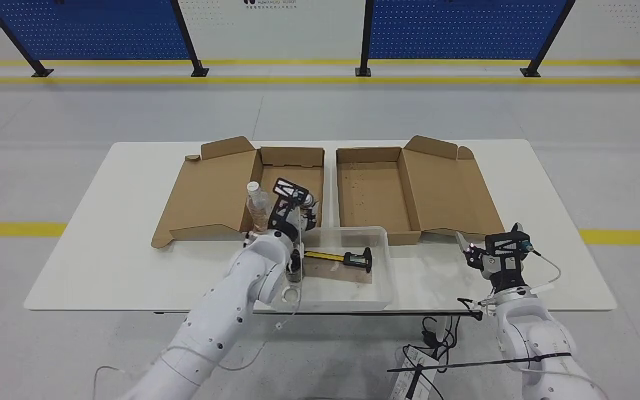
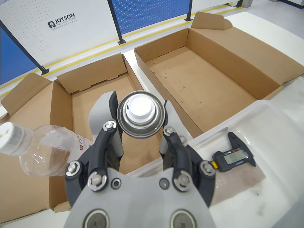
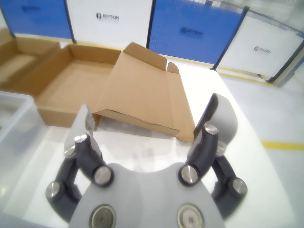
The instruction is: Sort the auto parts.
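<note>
My left gripper [image 2: 140, 110] is shut on a metal spray can [image 2: 140, 114] with a white cap, held upright over the left cardboard box [image 2: 59, 110]. In the top view that gripper [image 1: 292, 203] hangs above the box's right half. A clear plastic bottle [image 2: 42, 150] with a white cap stands in the same box [image 1: 215, 205], just beside the gripper. A black digital caliper [image 2: 234, 156] lies in the clear plastic bin [image 1: 378, 290] at the table's front. My right gripper [image 3: 149, 106] stands open with nothing between its fingers, over the table's front right [image 1: 497, 250].
The right cardboard box [image 1: 375, 195] sits with nothing in it, its lid flap [image 3: 142, 96] spread towards my right gripper. The bin's near wall [image 2: 280, 129] lies close under my left arm. Bare white table runs along the right edge.
</note>
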Available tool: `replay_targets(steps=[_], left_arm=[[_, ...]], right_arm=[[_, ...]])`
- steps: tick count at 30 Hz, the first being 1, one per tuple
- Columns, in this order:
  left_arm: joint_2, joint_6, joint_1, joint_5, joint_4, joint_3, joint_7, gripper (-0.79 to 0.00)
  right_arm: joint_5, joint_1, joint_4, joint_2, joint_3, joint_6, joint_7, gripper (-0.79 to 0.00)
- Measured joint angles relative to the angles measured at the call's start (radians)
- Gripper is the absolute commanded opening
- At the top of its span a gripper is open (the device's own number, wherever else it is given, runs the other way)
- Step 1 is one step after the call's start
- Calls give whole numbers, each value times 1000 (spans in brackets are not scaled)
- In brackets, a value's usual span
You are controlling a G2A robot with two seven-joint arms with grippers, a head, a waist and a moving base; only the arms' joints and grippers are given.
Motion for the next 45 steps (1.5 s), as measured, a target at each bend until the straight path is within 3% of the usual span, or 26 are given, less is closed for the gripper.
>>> replay_targets(steps=[15,17,21,23,24,37,45], left_arm=[[-29,-5,-47,-46,101,11,-62,-782],[-32,-13,-51,-51,109,12,-76,-730],[-36,-22,-57,-52,120,11,-90,-483],[-38,-25,-59,-52,123,11,-96,-31],[-39,-26,-59,-52,124,10,-97,0],[-48,-59,-63,-53,135,-4,-96,0],[-41,-94,-39,-2,83,-27,-88,0]], right_arm=[[0,0,0,0,0,0,0,0],[0,0,0,0,0,0,0,0],[0,0,0,0,0,0,0,0],[0,0,0,0,0,0,0,0],[0,0,0,0,0,0,0,0],[0,0,0,0,0,0,0,0],[0,0,0,0,0,0,0,0]])
